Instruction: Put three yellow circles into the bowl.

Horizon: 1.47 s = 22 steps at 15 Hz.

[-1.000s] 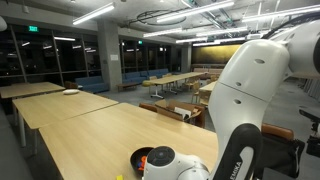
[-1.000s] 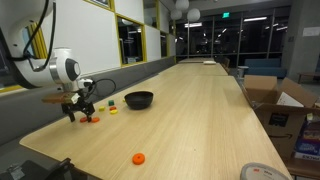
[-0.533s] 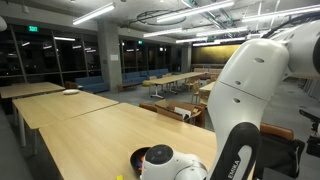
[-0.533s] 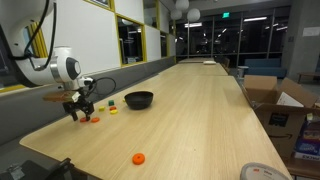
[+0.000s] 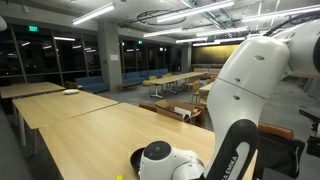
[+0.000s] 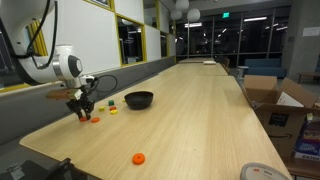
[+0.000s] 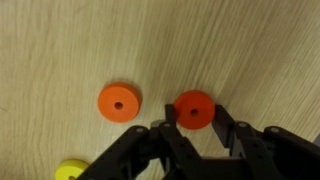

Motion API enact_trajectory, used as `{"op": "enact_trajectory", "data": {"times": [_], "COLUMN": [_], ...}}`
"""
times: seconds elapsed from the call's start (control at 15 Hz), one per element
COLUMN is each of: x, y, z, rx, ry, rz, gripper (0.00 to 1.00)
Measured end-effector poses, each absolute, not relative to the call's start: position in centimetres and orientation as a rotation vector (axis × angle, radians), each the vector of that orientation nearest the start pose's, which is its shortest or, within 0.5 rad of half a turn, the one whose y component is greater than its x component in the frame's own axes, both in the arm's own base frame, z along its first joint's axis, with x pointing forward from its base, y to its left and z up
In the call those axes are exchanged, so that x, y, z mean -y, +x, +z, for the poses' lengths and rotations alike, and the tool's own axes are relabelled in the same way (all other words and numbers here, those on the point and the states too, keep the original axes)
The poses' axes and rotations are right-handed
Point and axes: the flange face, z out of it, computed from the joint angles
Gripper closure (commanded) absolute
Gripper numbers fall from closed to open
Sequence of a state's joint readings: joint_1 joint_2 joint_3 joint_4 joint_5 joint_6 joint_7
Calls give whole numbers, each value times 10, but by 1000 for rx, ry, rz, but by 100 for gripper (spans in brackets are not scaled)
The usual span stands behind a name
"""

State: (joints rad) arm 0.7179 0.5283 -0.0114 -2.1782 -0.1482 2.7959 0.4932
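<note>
The gripper (image 7: 196,124) is partly closed. In the wrist view its jaws stand apart low over the table (image 7: 250,50), with a red disc (image 7: 195,108) between the fingertips. The pads most likely touch the disc. Keep hold here: the red disc is the piece to take, not the orange disc (image 7: 119,102) just to its left. The one yellow circle (image 7: 68,171) in the wrist view lies at the lower left edge, below the orange disc and cut off by the frame. It shows as a small, flat, bright-yellow round piece; no finer detail can be read. The step in hand is judged to be picking up the red disc. Lift the red disc and carry it until it is over the bowl. Then descend until the tips almost meet the wood before closing, since the piece looks thin and a high grip will likely miss it. Keep the orange disc outside the jaws. In an exterior view the bowl (image 6: 139,96), black and shallow, stands on the table to the right of the gripper. A small yellow piece (image 6: 113,110), possibly the same circle, lies between them. The bowl seems to hold a reddish piece.
</note>
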Motion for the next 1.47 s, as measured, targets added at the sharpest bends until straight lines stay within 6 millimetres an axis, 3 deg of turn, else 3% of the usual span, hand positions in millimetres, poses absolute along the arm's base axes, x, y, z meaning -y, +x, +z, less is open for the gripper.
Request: {"op": "enact_trajectory", "data": {"times": [0.33, 0.73, 1.07, 1.47], "x": [-361, -327, -279, -209], "y": [434, 474, 504, 539], "z": [159, 227, 277, 293], "rx": [580, 489, 353, 144], "ry": [-3125, -3132, -3131, -3146], "rz": [-205, -395, -527, -565], "gripper": [75, 75, 75, 75]}}
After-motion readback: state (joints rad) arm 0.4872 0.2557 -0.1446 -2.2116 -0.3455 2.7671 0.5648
